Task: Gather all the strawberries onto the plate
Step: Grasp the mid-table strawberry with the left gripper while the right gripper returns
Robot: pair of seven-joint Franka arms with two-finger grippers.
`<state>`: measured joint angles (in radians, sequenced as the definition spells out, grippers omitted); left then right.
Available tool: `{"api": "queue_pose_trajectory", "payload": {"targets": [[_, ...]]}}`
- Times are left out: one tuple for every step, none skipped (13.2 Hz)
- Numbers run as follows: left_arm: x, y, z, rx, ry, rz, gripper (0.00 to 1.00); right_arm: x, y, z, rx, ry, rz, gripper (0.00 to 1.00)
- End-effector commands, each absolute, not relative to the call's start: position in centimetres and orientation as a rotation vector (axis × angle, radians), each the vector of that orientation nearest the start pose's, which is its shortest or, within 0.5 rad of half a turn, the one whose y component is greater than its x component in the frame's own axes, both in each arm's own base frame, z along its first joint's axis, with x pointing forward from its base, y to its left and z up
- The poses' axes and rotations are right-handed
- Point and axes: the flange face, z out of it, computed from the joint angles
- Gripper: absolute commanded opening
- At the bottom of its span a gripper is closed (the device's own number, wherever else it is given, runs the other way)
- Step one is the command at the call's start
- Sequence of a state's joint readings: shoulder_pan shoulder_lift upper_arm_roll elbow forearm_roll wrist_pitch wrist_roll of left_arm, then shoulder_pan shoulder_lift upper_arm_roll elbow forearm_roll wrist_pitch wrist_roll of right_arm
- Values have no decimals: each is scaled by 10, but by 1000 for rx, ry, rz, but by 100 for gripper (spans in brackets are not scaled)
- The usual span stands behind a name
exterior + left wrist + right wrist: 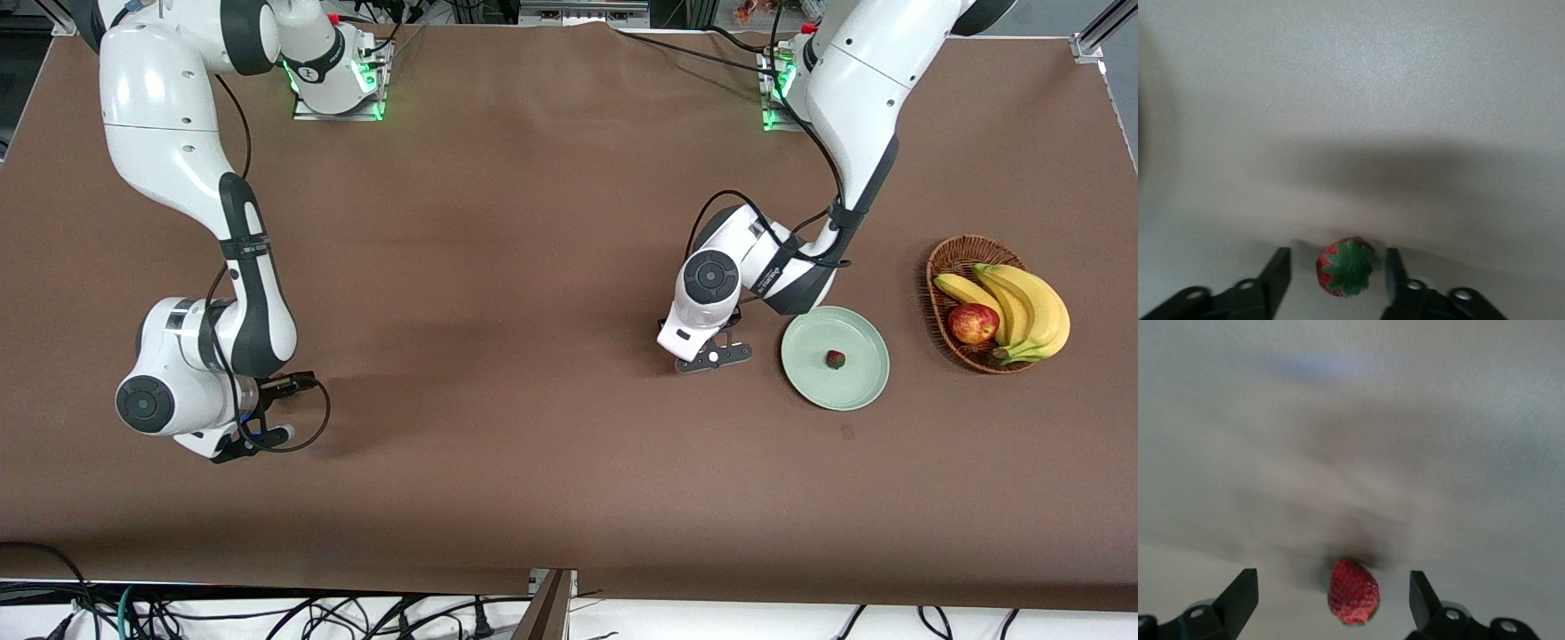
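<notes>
One berry [836,359] lies in plate [835,357]. Left gripper [1338,273] low beside plate, fingers apart, straddling second berry [1345,268]. Right gripper [1333,595] spread wide around third [1353,592]. Light, soft fruit, bruises easily; pinch gently across the widest flanks

strawberry [836,359] on plate [867,384], basket [942,267] beside

A matt brown cloth covers the table [533,267]. The pale green plate [858,387] looks smooth and glossy. The basket [953,258] is brown woven wicker. The arms wear shiny white plastic shells; the strawberry [1353,592] has a bumpy, seeded red skin.
</notes>
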<state>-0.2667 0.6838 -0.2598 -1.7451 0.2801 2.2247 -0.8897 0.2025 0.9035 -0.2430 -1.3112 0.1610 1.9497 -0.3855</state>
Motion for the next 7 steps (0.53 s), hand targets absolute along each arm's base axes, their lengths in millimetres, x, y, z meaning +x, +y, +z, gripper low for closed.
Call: {"api": "queue_pose_trajectory", "payload": {"targets": [[571,-306,182,-2966,-307,121,18,703,15,189,-3067,-552,412,99],[572,-304,184,-2964,-301,124,15,702,15,187,-3066,-551,419,87],[575,-298,190,-2961,-306,121,15,702,15,187,-3065,-553,419,69],[584,-282,204,-2943,-324,127,15,702,15,188,-3066,-554,417,51],[590,-268,219,-2922,-297,153,15,702,14,187,-3066,-555,420,39],[595,-252,236,-2908,-254,176,15,702,14,187,-3066,-555,420,30],[600,-231,251,-2897,-207,205,15,702,15,187,-3065,-553,419,23]]}}
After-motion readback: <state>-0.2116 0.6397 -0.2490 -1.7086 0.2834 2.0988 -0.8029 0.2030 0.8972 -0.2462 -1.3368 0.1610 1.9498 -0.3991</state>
